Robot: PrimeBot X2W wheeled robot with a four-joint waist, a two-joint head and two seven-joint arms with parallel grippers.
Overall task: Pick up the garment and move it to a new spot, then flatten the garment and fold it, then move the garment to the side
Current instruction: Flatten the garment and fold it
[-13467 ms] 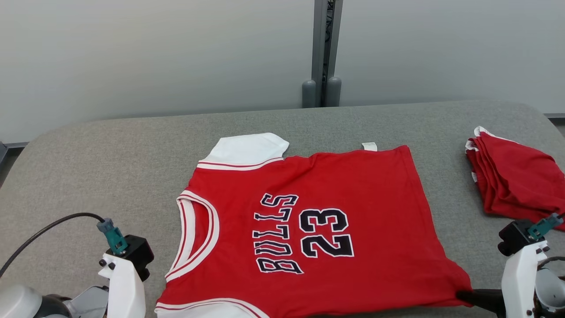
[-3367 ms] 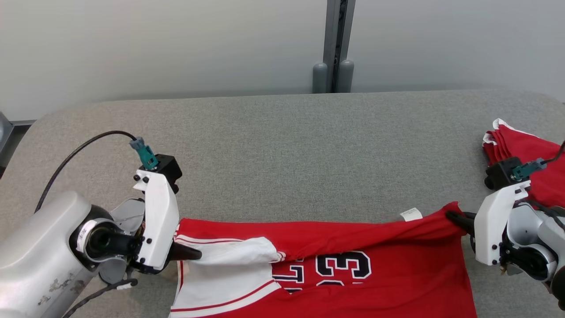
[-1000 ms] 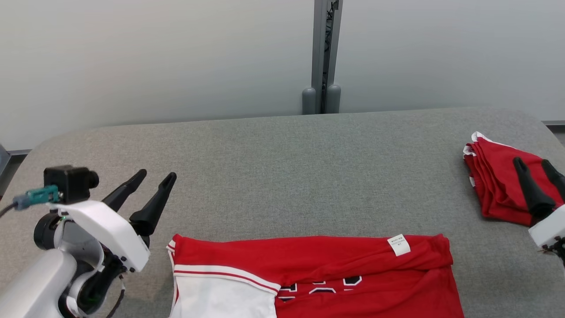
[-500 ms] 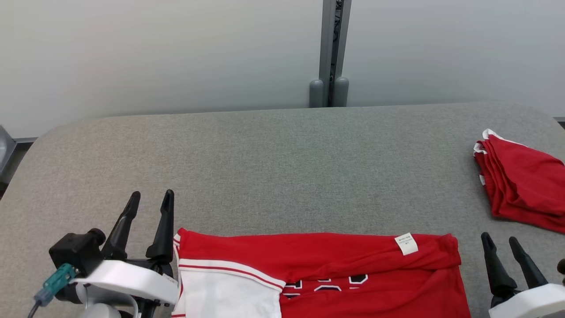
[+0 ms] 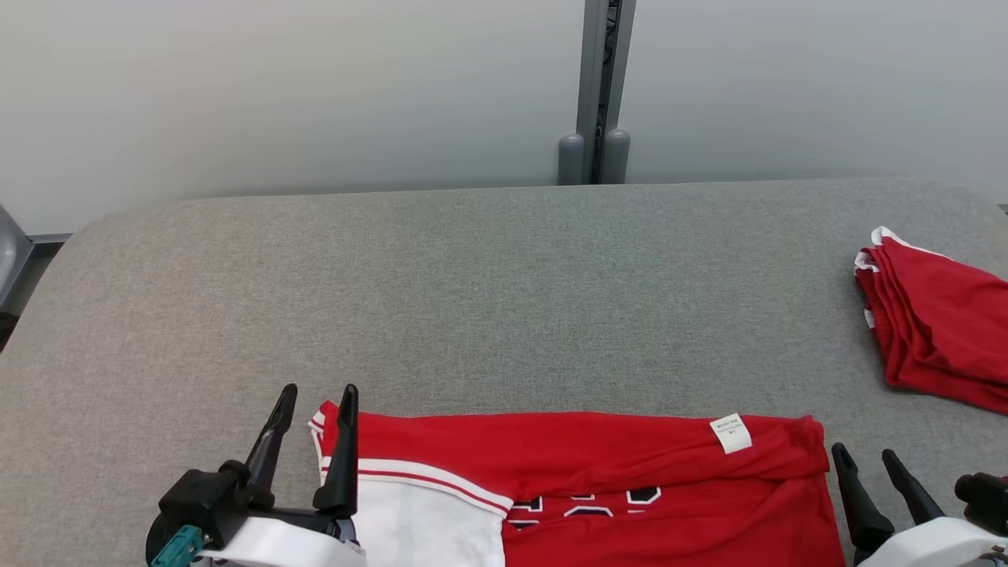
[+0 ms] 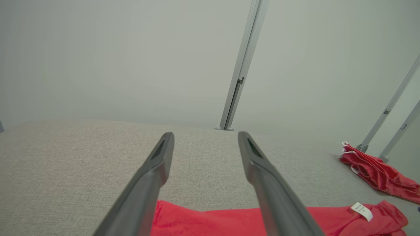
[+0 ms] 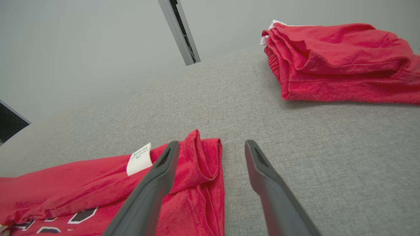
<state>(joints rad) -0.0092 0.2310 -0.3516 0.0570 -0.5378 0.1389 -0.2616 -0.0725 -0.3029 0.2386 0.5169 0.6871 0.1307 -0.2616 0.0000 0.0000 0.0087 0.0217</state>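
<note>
Grey fabric table (image 5: 504, 276), folded red jersey (image 5: 598, 461), left fingers (image 5: 342, 449) and right fingers (image 5: 854, 496) spread wide, holding nothing.

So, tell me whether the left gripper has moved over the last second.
Yes. Judged against the folded red-and-white jersey, the left gripper has shifted right and nearer the robot: its open fingers now stand at the jersey's left edge.

Lab-like test room: grey fabric-covered table (image 5: 504, 276) against bare partition panels (image 5: 276, 87).
</note>
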